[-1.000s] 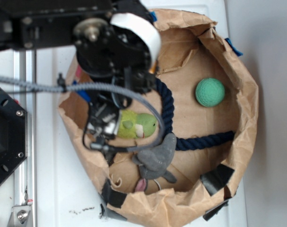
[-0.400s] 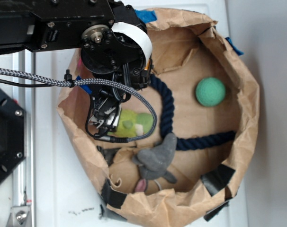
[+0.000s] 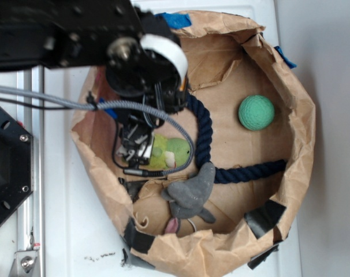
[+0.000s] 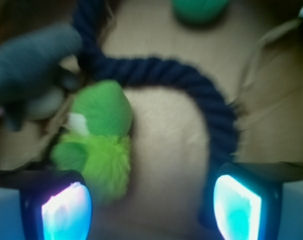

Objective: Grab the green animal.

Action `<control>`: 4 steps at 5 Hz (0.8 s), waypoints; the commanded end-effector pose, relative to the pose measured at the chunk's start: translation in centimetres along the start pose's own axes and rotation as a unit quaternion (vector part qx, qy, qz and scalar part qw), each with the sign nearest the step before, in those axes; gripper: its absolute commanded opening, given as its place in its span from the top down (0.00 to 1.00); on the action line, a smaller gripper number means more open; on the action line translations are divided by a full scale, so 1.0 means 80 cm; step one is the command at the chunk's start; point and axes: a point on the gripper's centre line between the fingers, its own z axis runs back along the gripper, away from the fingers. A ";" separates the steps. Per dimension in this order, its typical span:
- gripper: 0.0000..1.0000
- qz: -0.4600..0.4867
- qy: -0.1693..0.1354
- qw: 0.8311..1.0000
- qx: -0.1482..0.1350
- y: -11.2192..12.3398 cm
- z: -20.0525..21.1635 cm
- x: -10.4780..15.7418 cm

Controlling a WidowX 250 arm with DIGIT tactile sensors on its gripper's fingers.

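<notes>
Brown paper bag (image 3: 290,104) with a rolled-down rim lies open on a white table (image 3: 65,242), and all the toys are inside it. The green animal (image 3: 170,152) rests on the bag floor in the left part of the bag, just to the left of a dark blue rope (image 3: 205,133). Its darker green head points to the right, and a small white patch shows on its lower side. In the wrist view the green animal (image 4: 99,137) is at the lower left, with its fluffy lime body close to the left finger pad (image 4: 66,210).

The gripper (image 3: 139,148) hangs over the left end of the toy in the exterior view, and the black arm (image 3: 77,34) with its grey braided cable (image 3: 54,103) covers much of that side. In the wrist view the gripper (image 4: 151,207) stands spread wide: the two glowing pads are far apart and bare bag floor lies between them. Nothing is held. The toy sits beside the left pad, not between the pads.

Grey plush animal (image 3: 191,190) lies just below the green one, touching the rope. Teal-green ball (image 3: 256,112) rests well apart on the right side of the bag. The rope curves from the arm down to the right wall. Black tape (image 3: 266,216) holds the lower rim.
</notes>
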 end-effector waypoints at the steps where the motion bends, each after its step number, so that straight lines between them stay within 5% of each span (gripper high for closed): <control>1: 0.00 0.005 -0.015 0.999 -0.034 -0.027 -0.016 0.011; 4: 0.00 -0.002 0.027 1.000 -0.010 -0.027 -0.063 0.008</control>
